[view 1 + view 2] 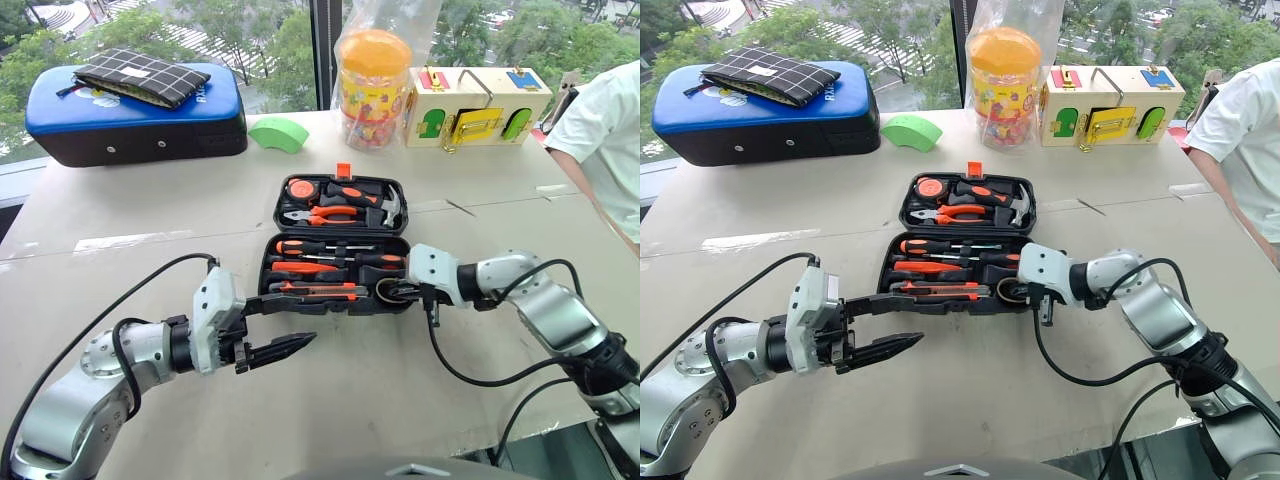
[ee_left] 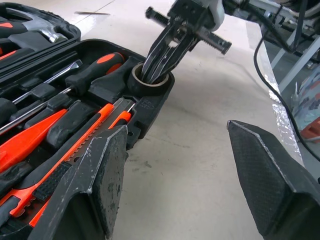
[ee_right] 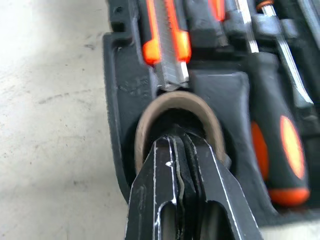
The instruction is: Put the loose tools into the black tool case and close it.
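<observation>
From the head, the open tool case (image 1: 335,245) is seen mid-surface, the left pincer (image 1: 285,325) spread beside its near edge. At the wrists, the right pincer (image 3: 181,145) – pressed together – is poked inside the tape roll (image 2: 151,82), seemingly seated in its corner slot.

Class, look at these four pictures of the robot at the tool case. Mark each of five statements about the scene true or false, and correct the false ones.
1. The black tool case lies open on the table. True.
2. The right gripper has its shut fingers poked into the hole of the tape roll. True.
3. The left gripper is shut on a screwdriver. False: its fingers stand apart by the case's near edge and hold nothing.
4. The utility knife lies outside the case. False: it sits in the case's near row.
5. A checked pouch lies on the blue-topped case. True.
</observation>
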Controlling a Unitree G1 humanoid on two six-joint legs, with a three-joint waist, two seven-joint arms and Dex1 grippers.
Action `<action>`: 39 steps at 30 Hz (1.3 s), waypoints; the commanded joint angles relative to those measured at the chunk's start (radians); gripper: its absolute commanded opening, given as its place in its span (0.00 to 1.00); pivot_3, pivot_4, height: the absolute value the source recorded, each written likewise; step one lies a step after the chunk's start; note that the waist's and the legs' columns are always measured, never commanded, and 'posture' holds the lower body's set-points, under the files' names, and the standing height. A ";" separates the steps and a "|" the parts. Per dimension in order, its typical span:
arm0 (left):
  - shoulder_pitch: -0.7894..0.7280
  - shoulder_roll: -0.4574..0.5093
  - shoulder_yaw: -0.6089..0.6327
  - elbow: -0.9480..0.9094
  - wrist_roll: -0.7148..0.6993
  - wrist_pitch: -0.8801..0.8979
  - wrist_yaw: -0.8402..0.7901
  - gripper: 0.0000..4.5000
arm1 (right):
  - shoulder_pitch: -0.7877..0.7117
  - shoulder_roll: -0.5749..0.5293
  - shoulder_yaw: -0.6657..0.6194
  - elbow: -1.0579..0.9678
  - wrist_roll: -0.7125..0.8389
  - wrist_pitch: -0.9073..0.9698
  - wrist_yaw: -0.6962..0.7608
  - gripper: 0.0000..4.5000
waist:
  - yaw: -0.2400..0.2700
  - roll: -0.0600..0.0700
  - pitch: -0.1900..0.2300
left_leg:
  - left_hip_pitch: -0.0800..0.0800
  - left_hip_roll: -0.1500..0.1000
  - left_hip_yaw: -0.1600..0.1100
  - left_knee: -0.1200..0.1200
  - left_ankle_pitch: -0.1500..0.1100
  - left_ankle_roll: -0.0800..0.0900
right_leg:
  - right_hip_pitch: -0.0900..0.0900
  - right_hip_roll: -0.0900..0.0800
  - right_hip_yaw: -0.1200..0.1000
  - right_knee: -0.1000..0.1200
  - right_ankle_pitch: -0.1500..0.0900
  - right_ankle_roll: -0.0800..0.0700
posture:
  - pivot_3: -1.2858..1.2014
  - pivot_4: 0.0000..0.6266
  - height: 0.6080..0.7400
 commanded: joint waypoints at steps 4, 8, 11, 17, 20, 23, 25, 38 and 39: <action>-0.134 0.000 0.078 0.096 -0.134 0.111 0.059 0.72 | 0.018 0.037 -0.181 -0.133 0.172 0.063 -0.037 0.01 | -0.001 0.000 0.000 | 0.000 0.000 0.000 0.000 0.000 0.000 | 0.000 0.001 0.000 0.002 0.000 0.000 | 0.52 0.24 1.00; -0.302 -0.099 0.050 0.119 -0.210 0.227 0.310 0.80 | -0.014 0.086 -0.283 -0.137 0.256 0.201 -0.150 0.34 | 0.005 -0.001 0.000 | 0.000 0.000 -0.001 0.001 0.000 0.000 | 0.000 0.001 -0.001 0.002 0.001 0.001 | 0.52 0.24 1.00; -0.357 -0.148 0.043 0.139 -0.223 0.296 0.423 0.98 | -0.041 0.110 -0.316 -0.123 0.257 0.271 -0.236 0.61 | 0.001 -0.002 -0.001 | 0.000 -0.001 -0.001 0.002 0.000 0.000 | 0.000 0.000 0.000 0.003 0.003 0.004 | 0.52 0.24 1.00; -0.459 -0.197 0.024 0.329 -0.061 0.331 0.634 1.00 | -0.148 0.136 -0.320 0.044 0.132 0.378 -0.467 0.99 | -0.001 -0.002 -0.001 | 0.005 -0.001 0.001 -0.005 0.002 -0.003 | 0.000 0.001 0.002 0.004 0.002 0.004 | 0.52 0.24 1.00; -0.588 -0.223 -0.006 0.487 0.033 0.397 0.759 1.00 | -0.216 0.175 -0.287 0.150 0.097 0.424 -0.526 0.99 | 0.002 -0.003 -0.001 | 0.005 -0.002 0.000 -0.005 0.003 -0.005 | 0.000 0.002 0.001 0.004 0.003 0.004 | 0.52 0.24 1.00; -0.724 -0.242 -0.033 0.688 0.094 0.376 0.727 1.00 | -0.301 0.256 -0.289 0.294 0.095 0.443 -0.567 0.99 | -0.003 -0.007 -0.003 | 0.006 -0.004 0.000 -0.006 0.006 -0.008 | 0.000 0.002 0.001 0.004 0.003 0.004 | 0.52 0.24 1.00; -0.821 -0.258 -0.042 0.839 0.132 0.361 0.708 1.00 | -0.364 0.299 -0.281 0.428 0.075 0.409 -0.581 0.99 | -0.005 -0.007 -0.003 | 0.006 -0.005 0.001 -0.006 0.006 -0.009 | 0.000 0.002 0.002 0.005 0.003 0.004 | 0.52 0.24 1.00; -1.205 -0.287 -0.120 1.539 0.324 0.302 0.355 0.64 | -0.644 0.361 -0.347 1.195 0.047 0.138 -0.475 0.32 | -0.020 -0.009 -0.004 | 0.008 -0.010 0.000 -0.009 0.007 -0.010 | 0.001 -0.001 -0.005 0.006 0.003 0.004 | 0.52 0.24 1.00; -1.202 -0.282 -0.127 1.531 0.330 0.309 0.331 0.54 | -0.647 0.359 -0.351 1.193 0.055 0.144 -0.450 0.23 | -0.020 -0.009 -0.004 | 0.008 -0.010 -0.001 -0.009 0.007 -0.010 | 0.001 -0.002 -0.005 0.006 0.003 0.005 | 0.52 0.24 1.00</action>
